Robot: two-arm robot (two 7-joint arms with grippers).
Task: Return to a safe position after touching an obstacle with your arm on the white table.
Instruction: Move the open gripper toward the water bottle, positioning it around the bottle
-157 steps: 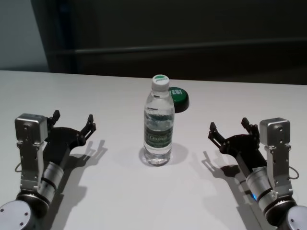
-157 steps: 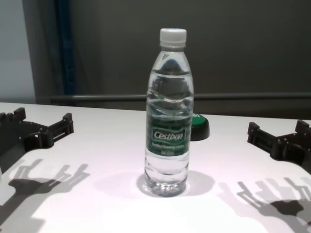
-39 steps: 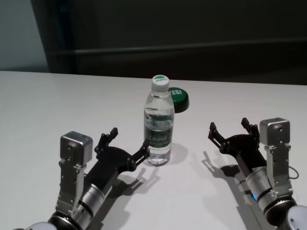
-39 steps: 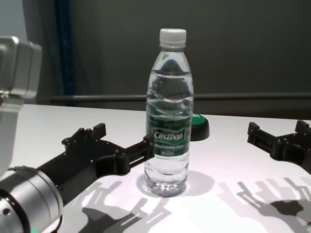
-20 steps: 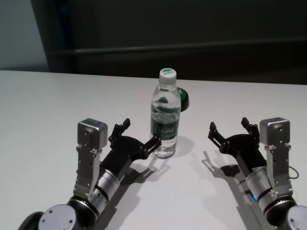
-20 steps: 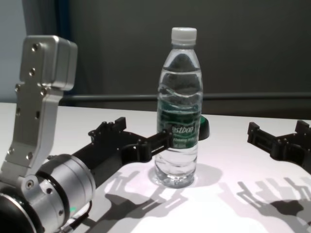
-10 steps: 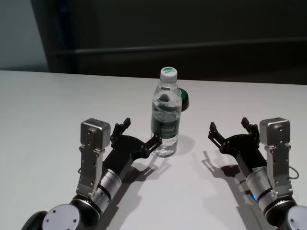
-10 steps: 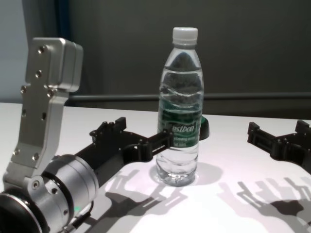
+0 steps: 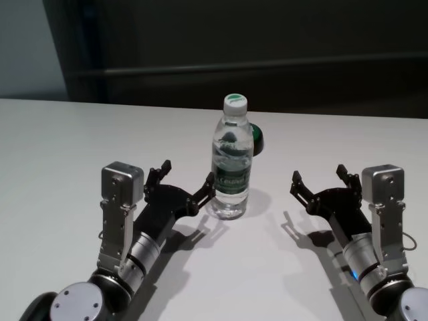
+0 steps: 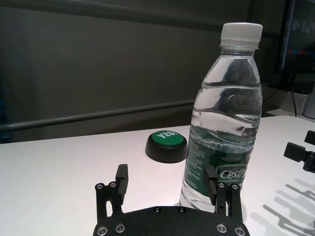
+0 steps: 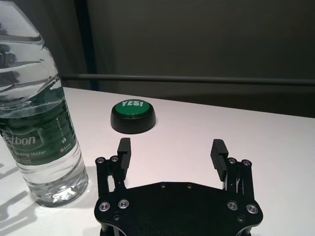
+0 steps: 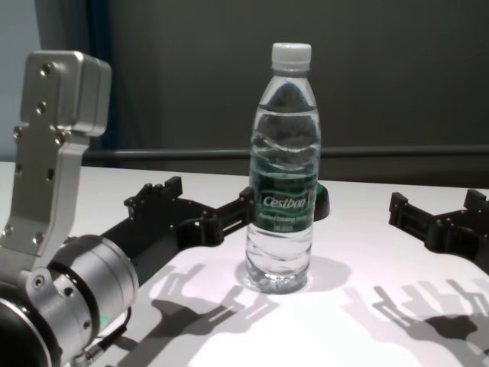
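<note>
Bottle [image 9: 231,160] stands upright near the middle of the white table [image 9: 60,144], just in front of a low green button [image 9: 257,139], and our left gripper [image 9: 179,182] sits right beside its lower body, spread wide and grasping nothing. From the head view 1 fingertip looks to be at or just off the plastic; we cannot tell whether it actually touches. We judge the contact part done and the retreat as the step in hand, so we should draw the left arm straight back and outward toward our own left, away from the bottle, without sweeping sideways across it, since a tall narrow bottle would tip with a light nudge near its label. Lifting slightly before pulling back should keep the finger from dragging along the plastic. Our right gripper [image 9: 322,184] rests well apart on the other side, also spread and empty, and need not move. Room is generous: bare tabletop lies to the left and toward us, while the far table edge runs well behind the button.
</note>
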